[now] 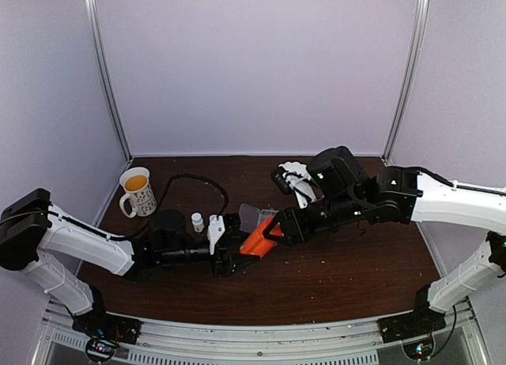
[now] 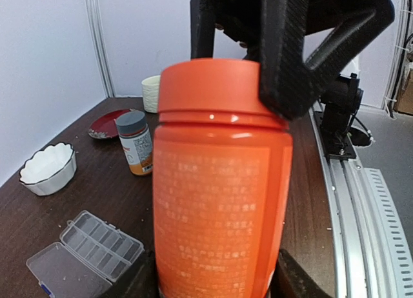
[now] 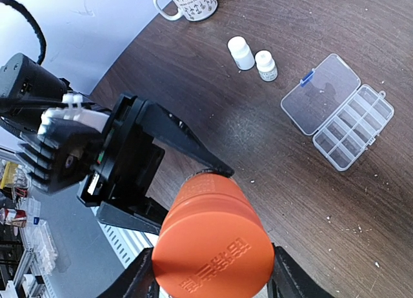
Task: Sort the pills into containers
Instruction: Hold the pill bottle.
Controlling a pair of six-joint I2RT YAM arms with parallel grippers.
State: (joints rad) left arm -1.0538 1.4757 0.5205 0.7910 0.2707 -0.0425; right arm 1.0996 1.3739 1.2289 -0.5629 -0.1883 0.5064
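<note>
An orange bottle [image 1: 257, 242] hangs above the table's middle, held from both ends. My left gripper [image 1: 237, 250] is shut on its body; in the left wrist view the bottle [image 2: 219, 201] fills the frame, with a dark finger pressed on each side of its base. My right gripper [image 3: 213, 272] is shut on the bottle's orange cap [image 3: 210, 246], one finger on each side. The clear container box [image 3: 339, 111] lies open on the wood beyond them, and its little compartments [image 2: 87, 249] look empty. No pills show in any view.
Two tiny white bottles [image 3: 240, 53] stand near a patterned mug [image 1: 137, 191] of amber liquid at the back left. A white scalloped bowl [image 2: 48, 168], a grey-capped bottle [image 2: 135, 143], a red dish [image 2: 106, 122] and a white cup [image 2: 151, 93] stand at the back right.
</note>
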